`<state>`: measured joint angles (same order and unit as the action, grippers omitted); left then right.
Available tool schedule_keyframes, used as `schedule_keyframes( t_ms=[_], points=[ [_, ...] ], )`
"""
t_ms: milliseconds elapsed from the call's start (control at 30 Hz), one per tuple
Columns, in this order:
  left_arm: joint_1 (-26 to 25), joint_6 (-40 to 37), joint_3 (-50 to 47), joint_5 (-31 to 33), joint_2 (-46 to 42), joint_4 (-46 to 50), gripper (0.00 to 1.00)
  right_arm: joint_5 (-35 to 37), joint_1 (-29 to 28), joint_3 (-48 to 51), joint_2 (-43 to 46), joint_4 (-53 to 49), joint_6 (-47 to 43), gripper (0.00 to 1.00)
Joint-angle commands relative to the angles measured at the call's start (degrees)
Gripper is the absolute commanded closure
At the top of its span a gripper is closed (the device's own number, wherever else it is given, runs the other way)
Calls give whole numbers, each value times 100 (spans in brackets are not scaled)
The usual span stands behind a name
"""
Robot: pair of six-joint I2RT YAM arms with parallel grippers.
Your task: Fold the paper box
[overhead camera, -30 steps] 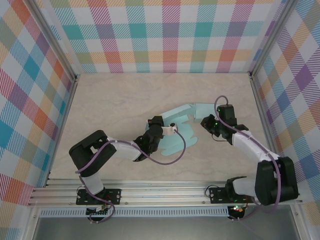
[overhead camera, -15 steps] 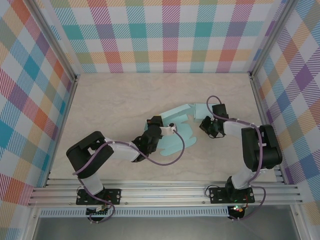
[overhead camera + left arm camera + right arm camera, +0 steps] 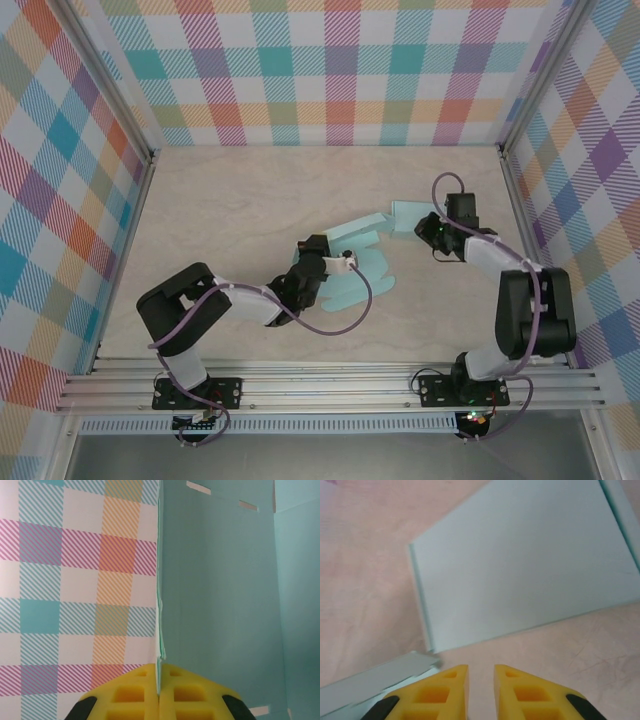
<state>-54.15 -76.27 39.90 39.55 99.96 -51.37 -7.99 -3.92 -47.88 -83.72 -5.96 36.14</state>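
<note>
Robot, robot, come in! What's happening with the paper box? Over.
Left gripper pinching paper box edge. Right gripper open, empty, over table. Nothing blocking.

Paper box (image 3: 378, 268) middle hidden beneath left arm (image 3: 240, 300); edges cropped in wrist views.

Light teal paper box (image 3: 372, 272): die-cut blank, unfolded, approx. mid-table (image 3: 250, 200), sprawled diag. from near-left to far-right. Lower rounded flaps lie flat. Far-right rect. panel (image 3: 520, 560) lies flat on the surface, w/ a crease along one side. Another panel (image 3: 220, 590) is lifted, w/ small slots near its far end. Its edge is pinched btw. the yellow pads of left gripper (image 3: 160, 672). No box shape yet.
</note>
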Motion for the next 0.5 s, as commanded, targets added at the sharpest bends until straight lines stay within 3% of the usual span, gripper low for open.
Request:
schedule_keyframes(
  t_ms=[0, 200, 467],
  points=[
    [-120, -46, 62, -22, 79, -241, 100, -504, -27, 210, 760, -191, -224, 74],
    [-302, -119, 169, -18, 229, -298, 100, -1058, -425, 117, 1732, -709, -481, 57],
    [-353, -309, 400, 38, 694, -614, 100, -739, -1230, -279, 1415, -955, -779, 36]
  ],
)
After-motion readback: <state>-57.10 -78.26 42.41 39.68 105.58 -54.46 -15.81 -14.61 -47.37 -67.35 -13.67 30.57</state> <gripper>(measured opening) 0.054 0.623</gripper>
